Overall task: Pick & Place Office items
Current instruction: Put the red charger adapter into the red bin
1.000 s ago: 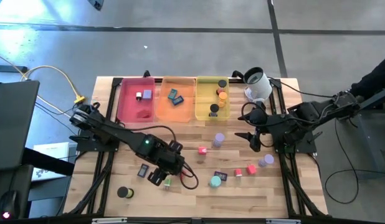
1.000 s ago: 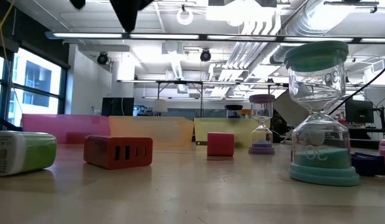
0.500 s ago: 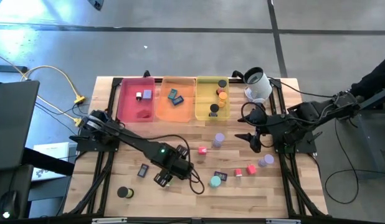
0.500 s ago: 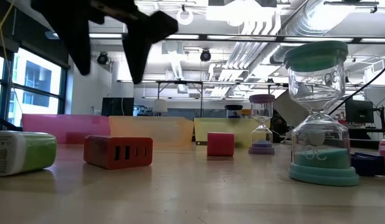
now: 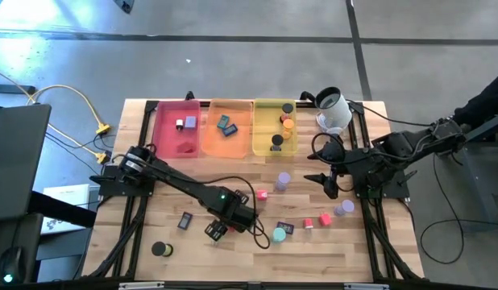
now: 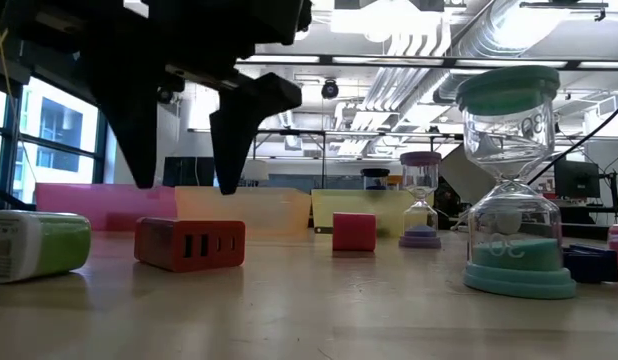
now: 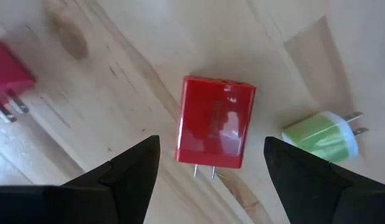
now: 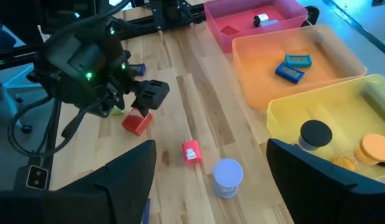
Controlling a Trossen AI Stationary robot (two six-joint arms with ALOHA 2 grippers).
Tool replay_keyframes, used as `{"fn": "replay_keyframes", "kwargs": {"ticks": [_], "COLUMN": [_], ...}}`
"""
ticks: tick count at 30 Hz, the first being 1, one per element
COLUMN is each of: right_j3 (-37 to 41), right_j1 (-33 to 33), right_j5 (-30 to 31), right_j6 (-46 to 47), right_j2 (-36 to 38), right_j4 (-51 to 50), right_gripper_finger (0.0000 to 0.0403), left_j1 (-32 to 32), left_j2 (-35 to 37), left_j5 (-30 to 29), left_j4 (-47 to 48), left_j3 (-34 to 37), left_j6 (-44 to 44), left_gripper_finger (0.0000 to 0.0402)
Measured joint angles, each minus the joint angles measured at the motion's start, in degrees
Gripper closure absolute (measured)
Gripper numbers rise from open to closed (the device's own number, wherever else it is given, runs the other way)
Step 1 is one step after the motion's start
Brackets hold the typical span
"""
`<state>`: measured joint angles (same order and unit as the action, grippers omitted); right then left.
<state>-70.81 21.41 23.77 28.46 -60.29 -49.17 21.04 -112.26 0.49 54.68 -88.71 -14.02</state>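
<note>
Red charger (image 7: pixel 215 122) (green plug (image 7: pixel 324 134) beside).

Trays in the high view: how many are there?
3, side by side in one row: the pink tray leftmost, the orange tray in the middle, the yellow tray rightmost. None appears hidden.

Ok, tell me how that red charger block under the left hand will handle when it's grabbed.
The red charger looks like a rigid, boxy plastic block, so probably stiff and unlikely to roll. Its glossy face may be slippery. The left hand is open, fingers either side; the prongs probably won't interfere.
</note>
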Motion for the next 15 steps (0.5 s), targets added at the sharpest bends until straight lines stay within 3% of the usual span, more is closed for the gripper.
{"fn": "replay_keyframes", "kwargs": {"ticks": [15], "right_j3": [0.0], "right_j1": [0.0], "right_j5": [-0.2], "right_j6": [0.0], "right_j2": [0.0], "right_j4": [0.0], "right_gripper_finger": [0.0108], "left_j1": [0.2], "left_j2": [-4.3], "left_j5": [-3.4], "left_j4": [-2.4], "left_j3": [1.2], "left_j6": [0.7], "left_gripper_finger": [0.0122]}}
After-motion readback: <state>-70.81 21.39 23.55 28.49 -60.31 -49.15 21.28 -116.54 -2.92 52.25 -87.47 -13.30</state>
